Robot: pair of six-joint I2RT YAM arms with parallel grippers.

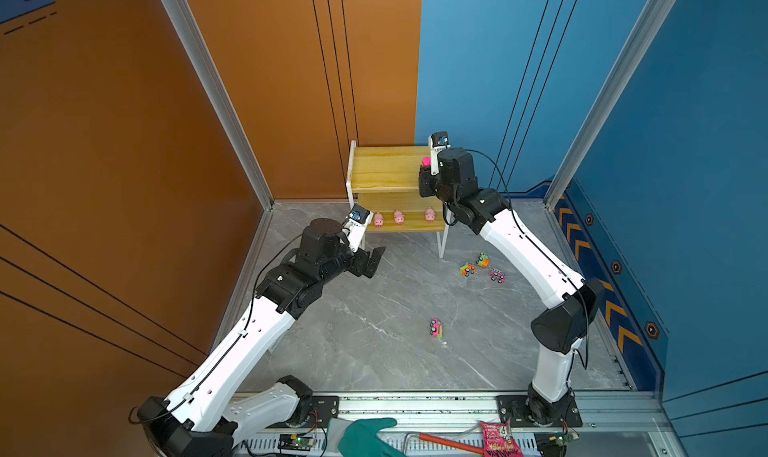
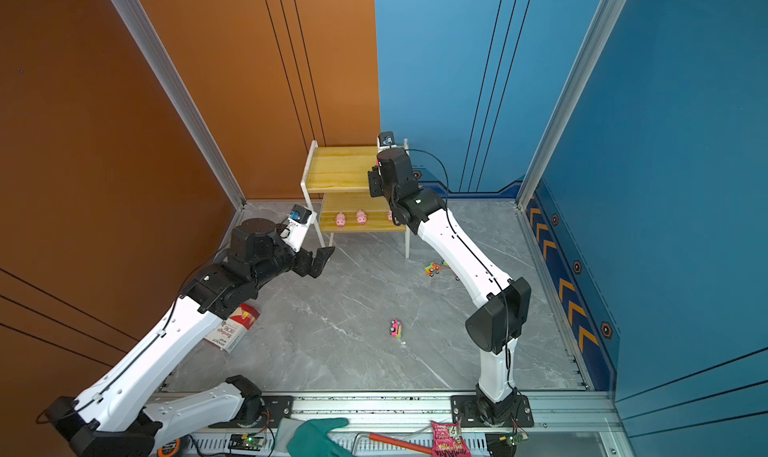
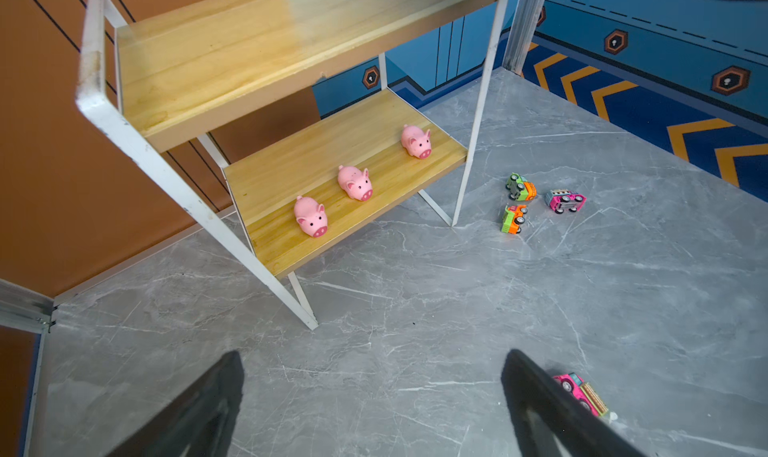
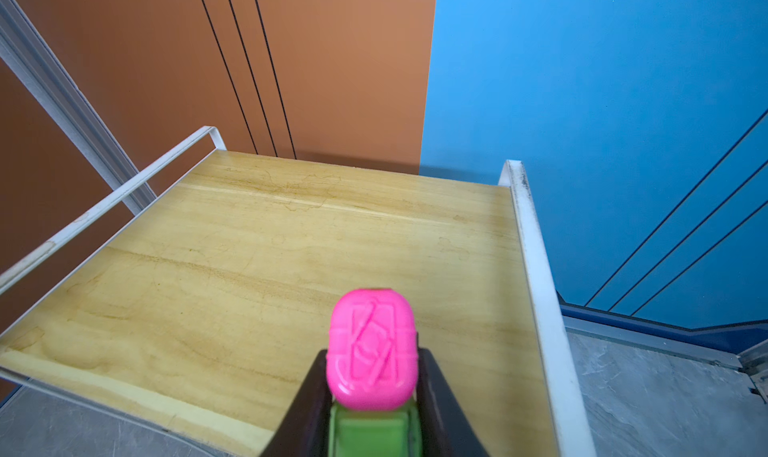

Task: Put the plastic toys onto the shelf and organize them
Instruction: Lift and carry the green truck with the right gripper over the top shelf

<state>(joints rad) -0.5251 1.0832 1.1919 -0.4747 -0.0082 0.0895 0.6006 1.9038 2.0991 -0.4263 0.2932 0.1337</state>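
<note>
1 pink truck (image 1: pixel 436 328) lies alone on the table (image 1: pixel 374 363). 3 trucks (image 1: pixel 482 266) cluster beyond, near the shelf (image 1: pixel 384 172). The left gripper (image 3: pixel 374 358) hovers released. 3 pigs (image 3: pixel 354 182) line its lower board (image 3: pixel 291 164). The right gripper (image 4: pixel 373 363) grasps a pink-green truck (image 4: pixel 370 334) above the top board (image 4: pixel 291 247).

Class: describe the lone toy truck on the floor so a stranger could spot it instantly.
Find the wooden shelf at the middle of the far wall, then come forward over the grey floor past the three clustered trucks. The pink truck lies alone mid-floor, apart from every other toy.
</note>
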